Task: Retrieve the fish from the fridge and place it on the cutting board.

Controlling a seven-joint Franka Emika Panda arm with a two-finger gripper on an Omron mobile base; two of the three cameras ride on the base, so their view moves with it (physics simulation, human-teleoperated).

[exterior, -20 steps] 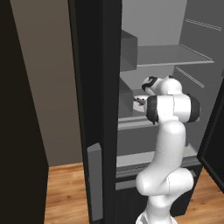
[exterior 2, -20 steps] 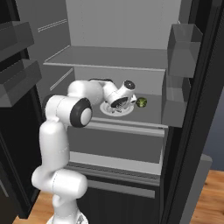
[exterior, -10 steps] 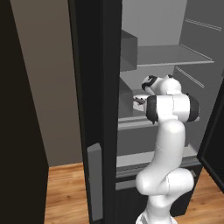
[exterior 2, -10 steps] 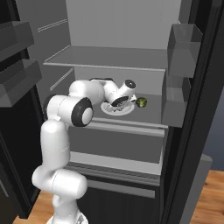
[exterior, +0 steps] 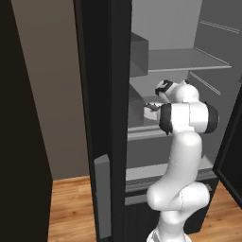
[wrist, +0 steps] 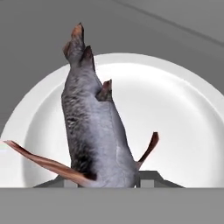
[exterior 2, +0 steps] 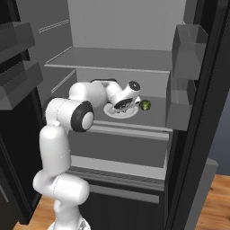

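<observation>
Fish [wrist: 94, 127] is lying on the white plate [wrist: 183, 131] on the fridge [exterior 2: 134, 67] shelf, and my hand [exterior 2: 124, 103] is closing narrow around its body. I am worrying it slips out, or the plate is dragging against the green ball [exterior 2: 145, 105].
</observation>
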